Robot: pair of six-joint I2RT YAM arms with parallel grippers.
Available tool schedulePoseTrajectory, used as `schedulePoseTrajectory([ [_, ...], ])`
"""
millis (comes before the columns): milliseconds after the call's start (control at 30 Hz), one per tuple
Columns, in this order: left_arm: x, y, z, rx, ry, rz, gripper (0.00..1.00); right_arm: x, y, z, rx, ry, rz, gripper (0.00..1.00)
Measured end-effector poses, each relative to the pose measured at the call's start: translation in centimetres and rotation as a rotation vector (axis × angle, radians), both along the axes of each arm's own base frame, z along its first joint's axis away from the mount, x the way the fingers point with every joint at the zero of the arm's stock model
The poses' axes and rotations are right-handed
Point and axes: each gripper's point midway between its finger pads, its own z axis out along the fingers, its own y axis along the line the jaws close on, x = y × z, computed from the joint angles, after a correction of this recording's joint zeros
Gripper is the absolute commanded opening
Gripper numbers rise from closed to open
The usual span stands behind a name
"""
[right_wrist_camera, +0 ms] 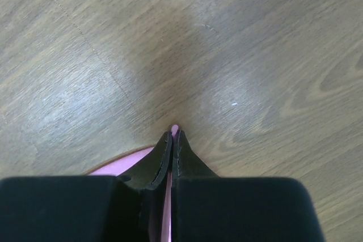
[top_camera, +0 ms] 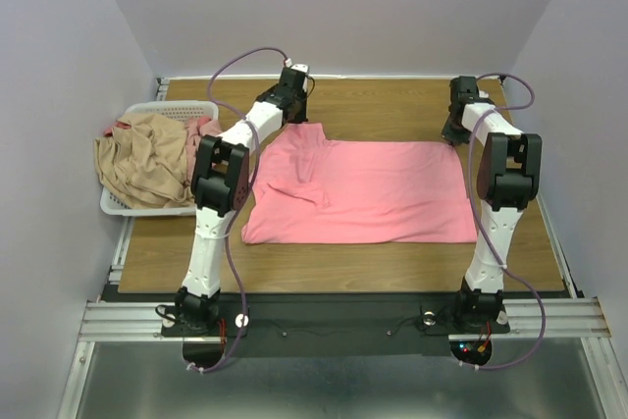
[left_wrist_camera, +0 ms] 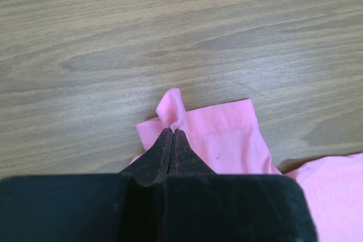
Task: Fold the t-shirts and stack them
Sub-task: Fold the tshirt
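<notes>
Left gripper (left_wrist_camera: 173, 132) jaws clenched tight on the salmon-pink shirt (left_wrist_camera: 227, 140), pinching the edge of a sleeve. A small nub of pink cloth stands up just ahead of the fingertips. The stitched sleeve hem runs off to the right of the jaws, and more of the same shirt shows behind them and to the right. Bare wood table (left_wrist_camera: 170, 32) lies ahead of the jaws and on both sides. Right gripper (right_wrist_camera: 174, 134) jaws also clamped together on the same shirt: a thin strip of pink shows between the fingers, a tiny pink tip pokes out at the fingertips, and a curved pink edge sits behind and to the left of the jaws. Only wood grain lies ahead of them. In the top view the shirt lies spread on the table between the two grippers, mostly flat, with creases and a folded-over patch on the side nearer the left jaws. Each gripper is at a far corner of the cloth, and the rest of the shirt stretches back from both toward the arm bases. A white basket (top_camera: 116, 207) sits well apart from the left jaws, out past the left arm. It holds a crumpled tan shirt (top_camera: 142, 159) spilling over its rim, with a dusty pink shirt (top_camera: 200, 130) touching it on the side nearer the jaws.
</notes>
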Motion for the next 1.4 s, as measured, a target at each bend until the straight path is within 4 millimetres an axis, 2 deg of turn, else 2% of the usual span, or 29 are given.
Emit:
schedulePoseTrajectory([
  [67, -0.2, 0.0, 0.3, 0.001, -0.003, -0.006, 0.0, -0.1, 0.0, 0.0, -0.001, 0.001, 0.001, 0.0],
  [200, -1.3, 0.1, 0.3, 0.0, -0.004, -0.018, 0.0, -1.6, 0.2, 0.2, 0.005, 0.019, 0.005, 0.0],
  [400, -5.0, 0.7, 0.2, 0.002, 0.024, -0.041, 0.0, -3.7, 0.5, 1.6, 0.016, 0.014, 0.009, 0.01],
  [667, -8.9, 1.0, 2.0, -0.035, -0.012, -0.047, 0.0, -6.9, 1.0, 4.2, 0.03, -0.026, 0.0, 0.0],
  [933, -12.5, 1.4, 2.7, -0.059, -0.025, -0.041, 0.0, -9.7, 1.2, 4.7, 0.042, -0.033, -0.021, 0.0],
  [1067, -14.2, 2.1, 2.9, -0.064, -0.026, -0.024, 0.0, -10.7, 1.3, 5.5, 0.041, -0.05, -0.029, 0.0],
  [1233, -16.5, 3.4, 3.9, -0.084, -0.053, 0.003, 0.0, -10.8, 0.9, 6.9, 0.024, -0.089, -0.047, 0.0],
  [1400, -18.2, 4.5, 5.1, -0.116, -0.095, 0.036, 0.0, -11.8, 0.5, 6.5, 0.003, -0.077, -0.062, 0.0],
])
